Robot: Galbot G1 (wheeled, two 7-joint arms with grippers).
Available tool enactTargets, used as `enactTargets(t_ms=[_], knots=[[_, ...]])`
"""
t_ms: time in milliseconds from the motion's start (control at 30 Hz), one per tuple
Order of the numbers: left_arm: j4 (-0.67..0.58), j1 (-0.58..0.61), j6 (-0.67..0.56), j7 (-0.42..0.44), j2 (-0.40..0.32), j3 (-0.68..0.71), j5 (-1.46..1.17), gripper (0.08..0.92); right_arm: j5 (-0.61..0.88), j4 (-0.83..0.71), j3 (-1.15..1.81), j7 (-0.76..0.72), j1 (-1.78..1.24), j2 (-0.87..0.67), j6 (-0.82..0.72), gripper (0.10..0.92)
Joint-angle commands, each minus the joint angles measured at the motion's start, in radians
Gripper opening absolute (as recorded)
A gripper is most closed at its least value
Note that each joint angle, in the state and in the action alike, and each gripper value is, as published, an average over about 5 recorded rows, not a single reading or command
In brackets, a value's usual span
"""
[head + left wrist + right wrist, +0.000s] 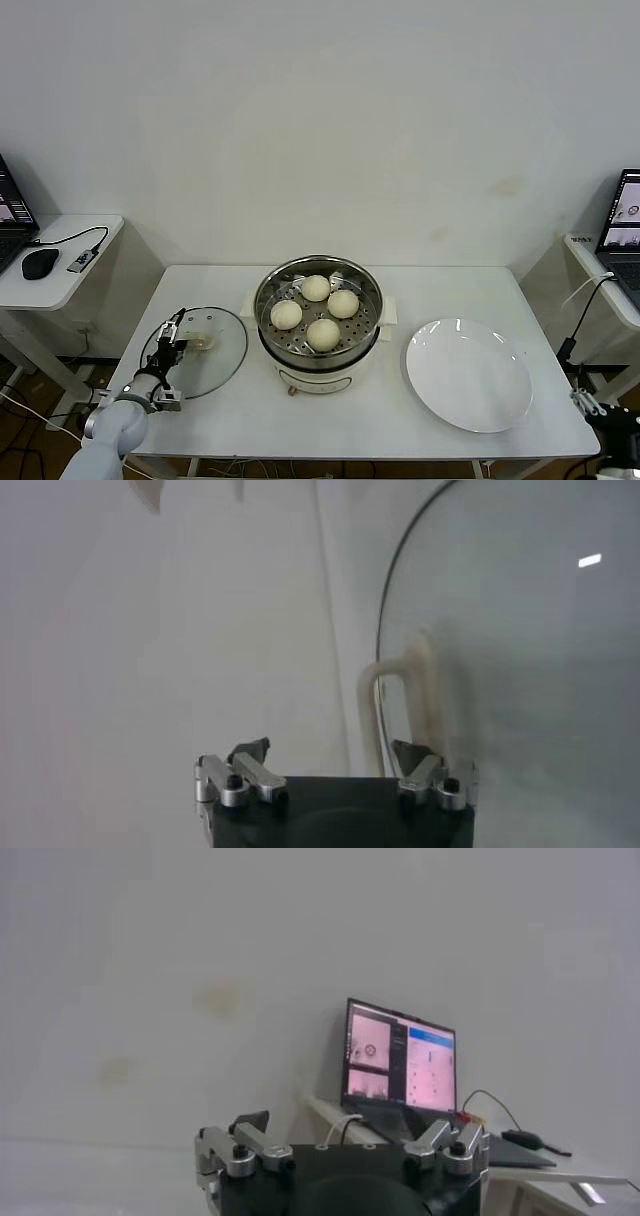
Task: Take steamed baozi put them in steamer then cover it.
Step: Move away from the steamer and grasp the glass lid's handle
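The steamer, a shiny steel pot on a cream-white base, stands mid-table. Four cream-white baozi lie on its perforated tray. The cover, a clear glass lid with a cream handle, lies flat on the table left of the steamer. My left gripper is open and empty beside the lid's handle. In the left wrist view the lid and its handle lie just beyond my left gripper. My right gripper is open and empty, parked beside the table's right front corner.
A flat white plate lies on the table right of the steamer. Side desks with laptops stand at the left, with a mouse, and at the right. A cable hangs by the right desk.
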Motion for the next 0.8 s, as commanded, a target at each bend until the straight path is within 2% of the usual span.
enactTargets(t_ms=[33,633,800], knots=[[-0.008,-0.016,0.001,0.014,0.005,0.008,-0.016,0.823,-0.01,-0.005,-0.011,0.0,-0.004,0.004,0.003,0.823],[0.039,-0.049,0.004,0.022,-0.014,0.019,-0.01,0.815,-0.026,-0.009,-0.029,-0.003,-0.012,0.009,0.007,0.823],[0.049,-0.041,0.003,0.018,-0.016,0.016,-0.012,0.701,-0.027,-0.01,-0.03,-0.003,-0.013,0.008,0.007,0.823]])
